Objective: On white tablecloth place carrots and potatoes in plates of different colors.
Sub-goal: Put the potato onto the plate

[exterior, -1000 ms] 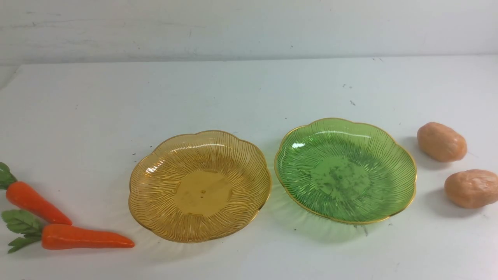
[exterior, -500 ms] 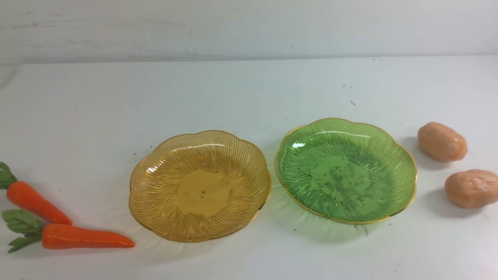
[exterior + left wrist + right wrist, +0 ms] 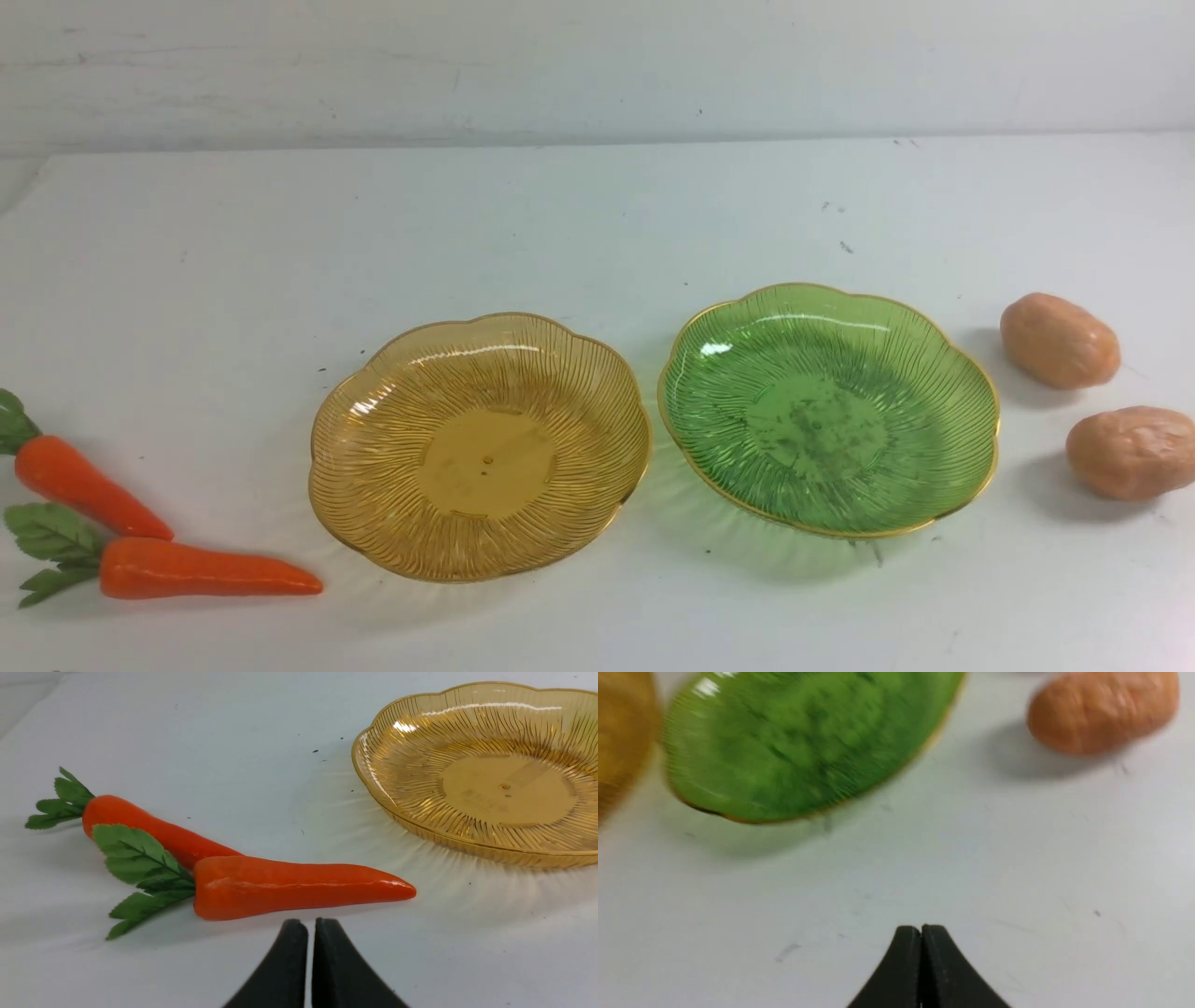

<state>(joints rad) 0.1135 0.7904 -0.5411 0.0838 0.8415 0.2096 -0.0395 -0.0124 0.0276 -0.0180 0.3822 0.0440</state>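
Observation:
On the white tablecloth [image 3: 597, 215] stand an amber-yellow plate [image 3: 392, 504] at centre left and a green plate [image 3: 943, 411] at centre right, both bare. Two carrots lie at the left edge: one nearer [image 3: 205, 572], one behind it [image 3: 84, 485]. Two potatoes sit at the right, one farther [image 3: 1060, 340] and one nearer [image 3: 1131, 452]. Neither arm shows in the front view. My left gripper [image 3: 310, 926] is shut and holds nothing, just short of the nearer carrot [image 3: 299, 884]; the amber plate [image 3: 387, 784] lies beyond. My right gripper [image 3: 920, 931] is shut and holds nothing, with the green plate [image 3: 808, 751] and a potato [image 3: 1101, 711] ahead.
A pale wall [image 3: 597, 65] rises behind the table's far edge. Small dark specks [image 3: 845, 246] dot the cloth. The plates sit almost rim to rim at the middle.
Nothing on the table has moved in the front view. The right wrist picture is blurred, so that arm is moving.

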